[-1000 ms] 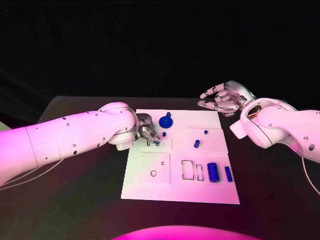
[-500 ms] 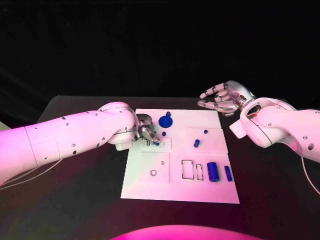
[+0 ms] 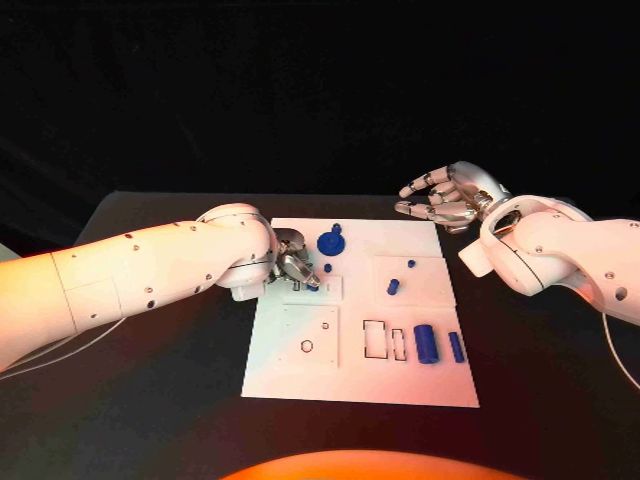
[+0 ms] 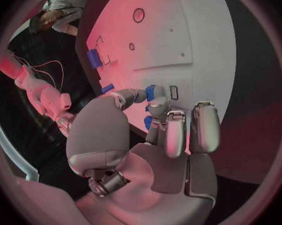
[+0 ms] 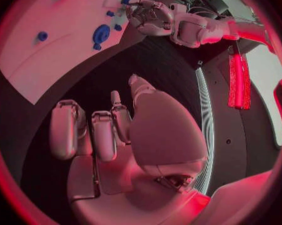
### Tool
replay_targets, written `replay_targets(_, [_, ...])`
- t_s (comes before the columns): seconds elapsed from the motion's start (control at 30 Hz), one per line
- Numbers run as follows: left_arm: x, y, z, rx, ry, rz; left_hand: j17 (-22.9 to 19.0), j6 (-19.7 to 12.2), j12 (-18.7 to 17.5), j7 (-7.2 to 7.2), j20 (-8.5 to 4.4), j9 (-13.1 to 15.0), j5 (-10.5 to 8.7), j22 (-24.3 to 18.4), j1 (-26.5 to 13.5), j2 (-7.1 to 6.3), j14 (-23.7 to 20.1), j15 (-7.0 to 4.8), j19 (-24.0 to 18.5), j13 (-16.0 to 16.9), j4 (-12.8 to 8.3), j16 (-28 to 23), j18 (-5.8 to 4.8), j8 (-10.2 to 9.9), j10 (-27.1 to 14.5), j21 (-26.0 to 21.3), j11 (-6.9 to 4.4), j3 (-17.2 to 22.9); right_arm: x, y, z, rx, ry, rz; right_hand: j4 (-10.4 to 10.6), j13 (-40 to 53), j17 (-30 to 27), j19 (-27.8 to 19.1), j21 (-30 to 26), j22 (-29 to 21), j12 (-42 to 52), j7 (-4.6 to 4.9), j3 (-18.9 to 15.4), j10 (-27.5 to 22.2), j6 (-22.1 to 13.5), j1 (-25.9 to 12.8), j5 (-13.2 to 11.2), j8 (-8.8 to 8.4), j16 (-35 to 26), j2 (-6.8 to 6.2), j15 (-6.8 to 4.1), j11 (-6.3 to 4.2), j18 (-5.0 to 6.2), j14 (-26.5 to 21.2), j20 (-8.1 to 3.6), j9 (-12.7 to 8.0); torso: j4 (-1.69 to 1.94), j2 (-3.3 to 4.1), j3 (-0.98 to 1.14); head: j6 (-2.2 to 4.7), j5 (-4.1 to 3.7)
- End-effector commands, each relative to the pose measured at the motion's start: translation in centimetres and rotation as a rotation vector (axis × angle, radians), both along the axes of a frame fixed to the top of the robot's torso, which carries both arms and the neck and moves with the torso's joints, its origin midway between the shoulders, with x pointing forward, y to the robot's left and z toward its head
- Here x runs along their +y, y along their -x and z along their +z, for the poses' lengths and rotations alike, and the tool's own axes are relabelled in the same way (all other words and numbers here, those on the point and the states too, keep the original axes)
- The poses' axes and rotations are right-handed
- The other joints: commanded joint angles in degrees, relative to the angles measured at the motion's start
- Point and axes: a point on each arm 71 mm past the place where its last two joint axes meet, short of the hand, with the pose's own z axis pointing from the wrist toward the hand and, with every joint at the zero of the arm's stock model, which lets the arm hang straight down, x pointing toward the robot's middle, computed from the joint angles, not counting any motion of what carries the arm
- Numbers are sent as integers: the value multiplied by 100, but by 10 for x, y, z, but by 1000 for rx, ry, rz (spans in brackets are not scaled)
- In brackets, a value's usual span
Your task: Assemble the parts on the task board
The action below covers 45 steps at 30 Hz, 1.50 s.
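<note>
1. Task board [image 3: 361,385]: white plate lying flat at the middle of the black table [image 3: 162,400], its long side running away from the robot.
2. Left hand [image 3: 294,262]: positioned over the board's left edge, towards the far end. Fingertips are drawn together and pinch a small blue part [image 3: 312,285], which sits at a small rectangular recess [image 3: 297,287]. The left wrist view confirms it: thumb and fingertips [image 4: 154,106] close on the blue piece [image 4: 150,91] right at the board surface, beside a small rectangular outline [image 4: 173,92].
3. Right hand [image 3: 444,198]: off the board, beyond its far right corner, above the table. Fingers are spread and loosely curved, and it holds nothing; the right wrist view shows the palm and fingers [image 5: 110,130] over bare dark table.
4. Parts lying loose on the board:
   - a round blue disc with a stub [image 3: 332,241] near the far edge, just beside the left hand;
   - a small blue peg [image 3: 329,267] close by;
   - two small blue pieces [image 3: 394,286] on the right half;
   - a blue cylinder [image 3: 425,343] and a slimmer blue bar [image 3: 456,347] side by side near the right edge.
5. Two rectangular slots [image 3: 376,340] lie next to the cylinder; a round hole [image 3: 307,346] sits in the near left panel.
</note>
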Motion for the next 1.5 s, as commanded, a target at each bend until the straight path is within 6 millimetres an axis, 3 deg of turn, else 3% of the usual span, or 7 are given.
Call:
replay_targets(0.03, [-4, 2, -2, 27, -5, -25, 1452, 106, 29, -55, 11, 8, 34, 3, 6, 44, 580, -51, 40, 5, -1229, 38, -112, 22, 51, 38, -1, 1210, 2, 1, 0, -1, 8, 17, -3, 470, 367, 16, -7, 232, 10, 0, 13, 3, -15, -39, 22, 25, -27, 20, 11, -19, 77, 298, 0, 9, 2, 4, 1, 0, 3])
replay_targets(0.57, [-11, -1, -6, 72, -24, -37, 1449, 115, 49, -54, 8, 8, 48, -4, -5, 49, 579, -52, 34, 36, -1228, 36, -110, 21, 68, 36, -2, 1212, 0, 1, -1, 2, 9, 16, -4, 467, 365, 23, -10, 232, 10, -3, 14, 5, -20, -49, 25, 34, -31, 18, 7, -22, 76, 299, -4, 10, -8, 7, 7, -51, -1])
replay_targets(1.1, [-14, -5, -8, 71, -14, -3, 1469, 147, 120, -83, 3, 25, -54, 23, -263, 230, 584, -58, 46, 137, -1097, 44, -117, 20, 155, 33, -17, 1093, 1, 1, -1, 4, 7, 17, -4, 460, 358, 25, -16, 227, 6, -4, 16, 2, -24, -55, 28, 40, -37, 16, 5, -23, 77, 297, -6, 10, -2, 2, 10, -59, -19])
replay_targets(1.3, [-14, -7, -8, 68, -13, 7, 1477, 130, 120, -107, 3, 57, -169, 17, -466, 362, 587, -63, 43, 152, -930, 47, -119, 31, 181, 9, -28, 792, 1, 0, -1, 6, 5, 18, -4, 460, 358, 25, -16, 227, 6, -4, 16, 2, -24, -55, 28, 40, -37, 16, 5, -23, 77, 297, -6, 10, -3, 1, 10, -57, -21])
replay_targets(1.4, [-14, -7, -9, 70, -15, 6, 1482, 122, 123, -137, 2, 79, -228, 14, -614, 345, 588, -70, 46, 167, -774, 49, -121, 38, 192, -9, -43, 361, 1, 0, -1, 6, 5, 18, -4, 460, 358, 25, -16, 227, 6, -4, 16, 2, -24, -55, 28, 40, -37, 16, 5, -23, 77, 297, -6, 10, -2, -2, 9, -47, -29])
replay_targets(1.5, [-13, -7, -9, 73, -16, 3, 1482, 115, 118, -145, -10, 80, -227, 5, -613, 318, 588, -80, 44, 172, -738, 49, -118, 31, 183, -20, -51, 171, 1, 0, -1, 7, 5, 18, -4, 460, 358, 25, -16, 227, 6, -4, 16, 2, -24, -55, 28, 40, -37, 16, 5, -23, 77, 297, -6, 10, -3, -1, 5, -50, -30])
